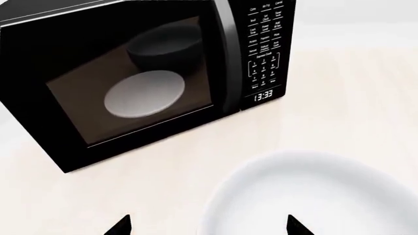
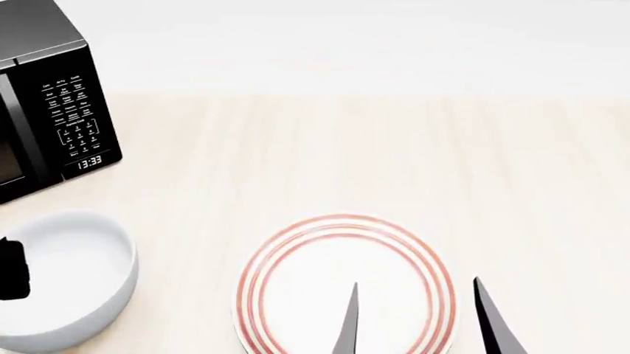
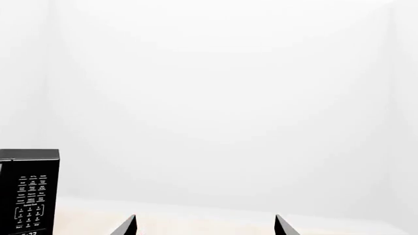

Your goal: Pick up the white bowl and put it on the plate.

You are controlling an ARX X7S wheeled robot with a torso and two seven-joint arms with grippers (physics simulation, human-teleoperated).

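The white bowl (image 2: 65, 274) stands on the counter at the lower left of the head view, in front of the microwave. In the left wrist view the bowl (image 1: 313, 193) lies close below my left gripper (image 1: 209, 226). That gripper is open, and the bowl's near rim runs between its two black fingertips. The plate (image 2: 344, 289), white with thin red rings, lies to the right of the bowl and apart from it. My right gripper (image 2: 415, 282) hangs open over the plate's right half, holding nothing. In the right wrist view, my right gripper (image 3: 205, 226) faces the blank wall.
A black microwave (image 2: 49, 110) stands at the back left with its door shut and the clock reading 13:33. Through the microwave door (image 1: 130, 78) a pale dish and a dark bowl show. The light wooden counter (image 2: 394, 162) runs back to a white wall.
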